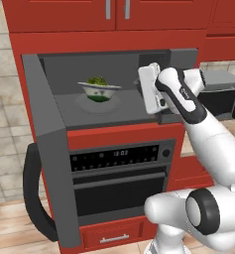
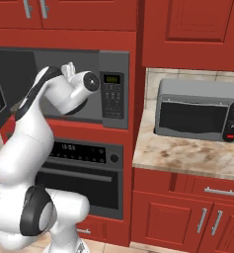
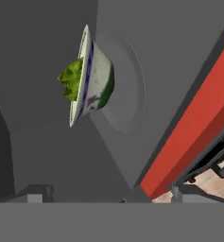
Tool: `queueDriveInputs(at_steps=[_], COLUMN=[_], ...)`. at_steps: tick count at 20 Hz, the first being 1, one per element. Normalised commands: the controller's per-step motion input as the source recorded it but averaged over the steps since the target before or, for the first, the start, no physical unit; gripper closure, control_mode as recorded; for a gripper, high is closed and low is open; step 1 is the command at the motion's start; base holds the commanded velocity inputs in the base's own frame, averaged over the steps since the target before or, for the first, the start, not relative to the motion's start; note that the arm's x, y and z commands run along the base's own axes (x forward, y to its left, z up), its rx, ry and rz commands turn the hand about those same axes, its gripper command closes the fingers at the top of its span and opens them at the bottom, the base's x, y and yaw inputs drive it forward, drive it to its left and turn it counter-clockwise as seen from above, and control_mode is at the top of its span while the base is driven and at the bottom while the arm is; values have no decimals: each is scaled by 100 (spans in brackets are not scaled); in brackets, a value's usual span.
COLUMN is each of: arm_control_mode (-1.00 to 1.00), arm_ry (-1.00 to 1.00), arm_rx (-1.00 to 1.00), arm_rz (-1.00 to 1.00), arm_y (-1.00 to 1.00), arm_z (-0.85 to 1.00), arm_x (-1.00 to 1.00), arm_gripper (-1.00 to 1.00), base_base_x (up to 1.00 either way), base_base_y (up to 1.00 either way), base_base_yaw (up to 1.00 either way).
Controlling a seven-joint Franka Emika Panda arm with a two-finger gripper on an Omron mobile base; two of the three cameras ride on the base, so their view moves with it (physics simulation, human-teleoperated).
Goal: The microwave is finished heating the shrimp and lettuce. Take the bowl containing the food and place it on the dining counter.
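Inside microwave, bowl sits beyond claw.

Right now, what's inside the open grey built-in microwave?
In the grey built-in microwave, a shallow white bowl sits on the round turntable, holding a green leafy clump. Any shrimp are hidden.

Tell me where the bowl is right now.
The bowl sits on the round turntable inside the open microwave, left of centre in the left base view, with the claw apart to its right.
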Motion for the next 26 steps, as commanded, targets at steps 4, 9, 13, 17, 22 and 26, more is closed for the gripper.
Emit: queueDriveInputs(at_steps=[4, 9, 13, 17, 22, 26], arm_control_mode=[-100, -100, -100, -100, -100, -100], arm_ry=[0, 0, 0, 0, 0, 2], arm_rx=[0, 0, 0, 0, 0, 0], arm_rz=[-10, -9, -9, -7, -3, 0], arm_y=[34, 38, 37, 19, 3, 0], arm_z=[-11, -9, -10, -19, -4, -2], arm_x=[44, 35, 50, 56, 46, 39], arm_gripper=[-100, -100, -100, -100, -100, -100], base_base_x=[0, 0, 0, 0, 0, 0], base_base_y=[0, 0, 0, 0, 0, 0], base_base_yaw=[0, 0, 0, 0, 0, 0])
